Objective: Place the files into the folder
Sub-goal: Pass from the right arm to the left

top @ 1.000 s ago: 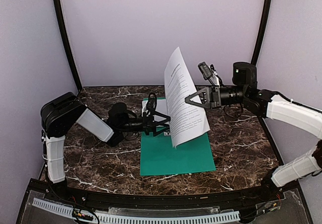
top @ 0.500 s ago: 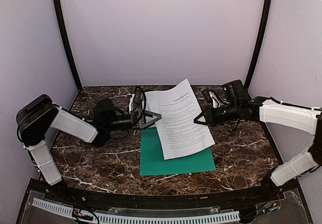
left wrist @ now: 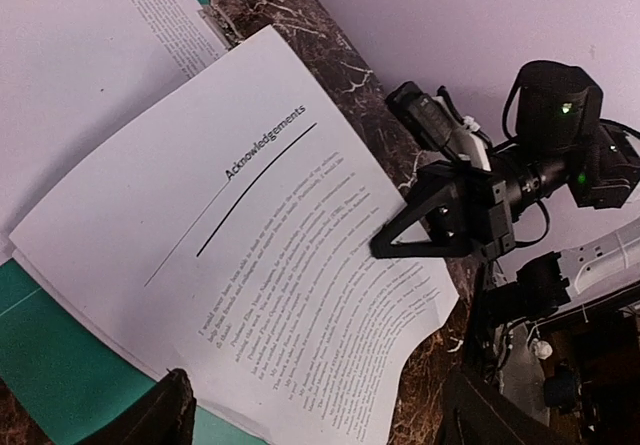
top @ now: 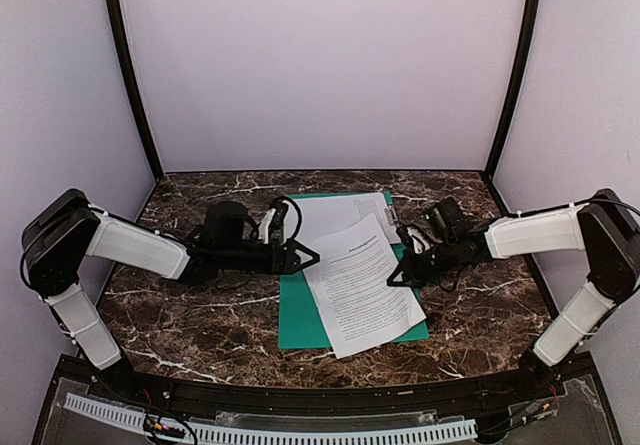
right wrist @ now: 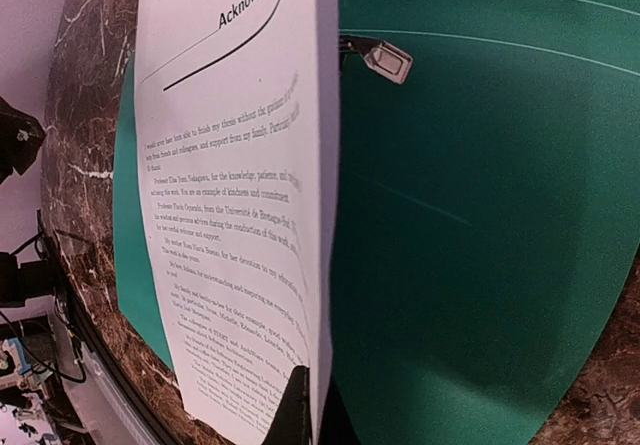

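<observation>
Centre frame: right claw [top: 393, 277] pinches the right edge of a white printed paper sheet [top: 362, 287] askew on a flat teal-green plastic folder [top: 300, 320]; left claw [top: 308, 257] spread, just left of it.

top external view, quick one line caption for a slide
Two-arm filing: right fingers pinch a printed sheet lying askew over the green folder, left fingers open alongside.

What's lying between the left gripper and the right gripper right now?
The Acknowledgements sheet, skewed over the green folder, fills that stretch. The top view shows it.
</observation>
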Robot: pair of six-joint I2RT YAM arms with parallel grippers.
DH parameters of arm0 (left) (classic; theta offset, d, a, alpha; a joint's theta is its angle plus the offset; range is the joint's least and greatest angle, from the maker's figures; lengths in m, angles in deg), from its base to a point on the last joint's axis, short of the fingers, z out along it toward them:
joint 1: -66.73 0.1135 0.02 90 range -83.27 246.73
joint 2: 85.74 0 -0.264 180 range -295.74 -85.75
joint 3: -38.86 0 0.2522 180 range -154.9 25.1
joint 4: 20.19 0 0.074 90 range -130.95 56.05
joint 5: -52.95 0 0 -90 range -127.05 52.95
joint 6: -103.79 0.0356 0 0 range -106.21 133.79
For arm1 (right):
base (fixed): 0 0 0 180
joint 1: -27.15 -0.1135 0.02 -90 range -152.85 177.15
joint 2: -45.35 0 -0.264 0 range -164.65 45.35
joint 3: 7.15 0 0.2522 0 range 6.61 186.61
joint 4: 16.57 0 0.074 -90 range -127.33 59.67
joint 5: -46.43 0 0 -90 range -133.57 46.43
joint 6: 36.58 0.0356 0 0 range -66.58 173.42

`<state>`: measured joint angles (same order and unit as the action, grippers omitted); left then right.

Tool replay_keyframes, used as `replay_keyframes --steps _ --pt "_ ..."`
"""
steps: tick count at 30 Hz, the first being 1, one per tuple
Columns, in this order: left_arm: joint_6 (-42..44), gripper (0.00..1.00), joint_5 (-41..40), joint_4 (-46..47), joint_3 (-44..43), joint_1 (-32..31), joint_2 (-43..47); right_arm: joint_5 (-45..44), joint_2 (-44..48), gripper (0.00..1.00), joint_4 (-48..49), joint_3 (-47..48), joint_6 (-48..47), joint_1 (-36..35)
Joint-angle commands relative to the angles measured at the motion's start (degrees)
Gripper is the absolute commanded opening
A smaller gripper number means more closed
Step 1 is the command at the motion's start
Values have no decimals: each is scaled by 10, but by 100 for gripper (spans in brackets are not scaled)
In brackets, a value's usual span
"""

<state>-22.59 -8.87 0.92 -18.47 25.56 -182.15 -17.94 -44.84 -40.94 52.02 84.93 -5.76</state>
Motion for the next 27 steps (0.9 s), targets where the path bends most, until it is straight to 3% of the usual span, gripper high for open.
replay_keyframes --steps 1,10,16,27 --pt "17 86 -69 -112 -19 -16 7 -17 1 0 40 -18 18 2" --pt "-57 86 -74 -149 -24 -43 -34 16 36 0 154 -74 116 2" --pt "-81 86 -65 -138 -42 -38 -80 4 31 0 145 -85 130 3" --pt "-45 86 -56 -171 -98 3 -118 -16 -5 0 143 -97 110 2"
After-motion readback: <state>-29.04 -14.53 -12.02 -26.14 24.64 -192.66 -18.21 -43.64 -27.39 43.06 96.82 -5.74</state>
